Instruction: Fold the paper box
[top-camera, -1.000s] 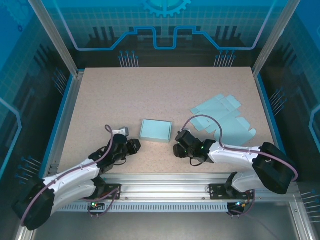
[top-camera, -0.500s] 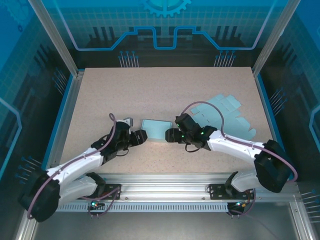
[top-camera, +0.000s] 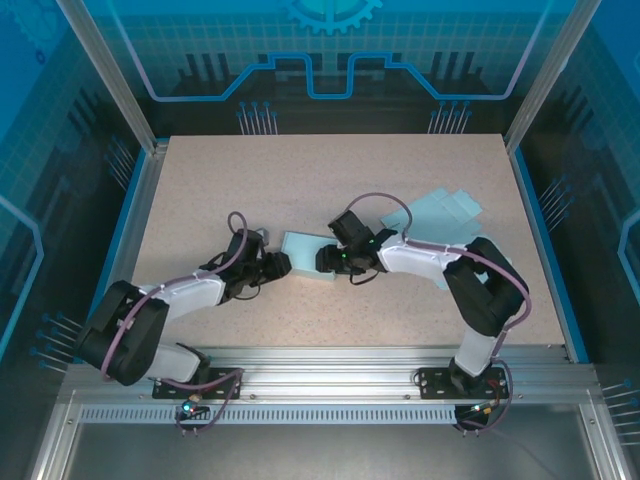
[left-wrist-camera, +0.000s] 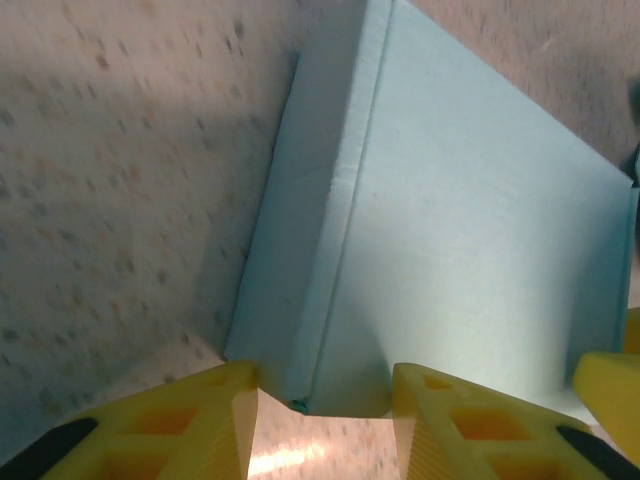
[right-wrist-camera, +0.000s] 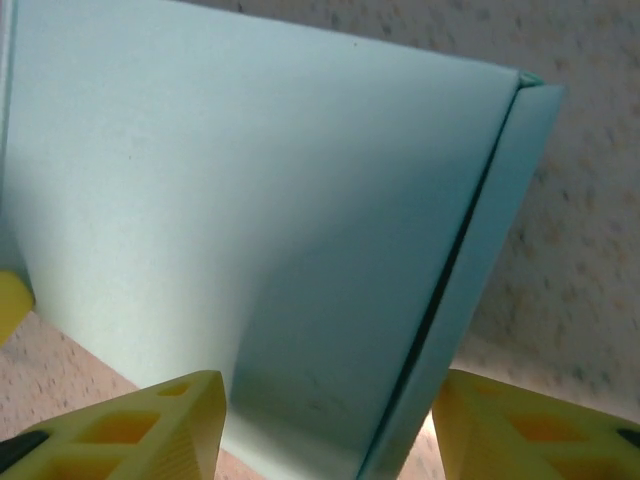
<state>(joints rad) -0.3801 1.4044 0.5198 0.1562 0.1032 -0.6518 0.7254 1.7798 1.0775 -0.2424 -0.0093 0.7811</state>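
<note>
The left jaws and right jaws have moved in on the box (top-camera: 303, 247), mid-worktop (top-camera: 330, 180). Right jaws stand released around its side. Left jaws straddle a corner, and I cannot tell if they grip. Likely a final squaring press.

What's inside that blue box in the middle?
The box is shut, so only its smooth light-blue top and sides show. Whatever is inside, if anything, is covered by the lid. The box sits on the speckled table.
</note>
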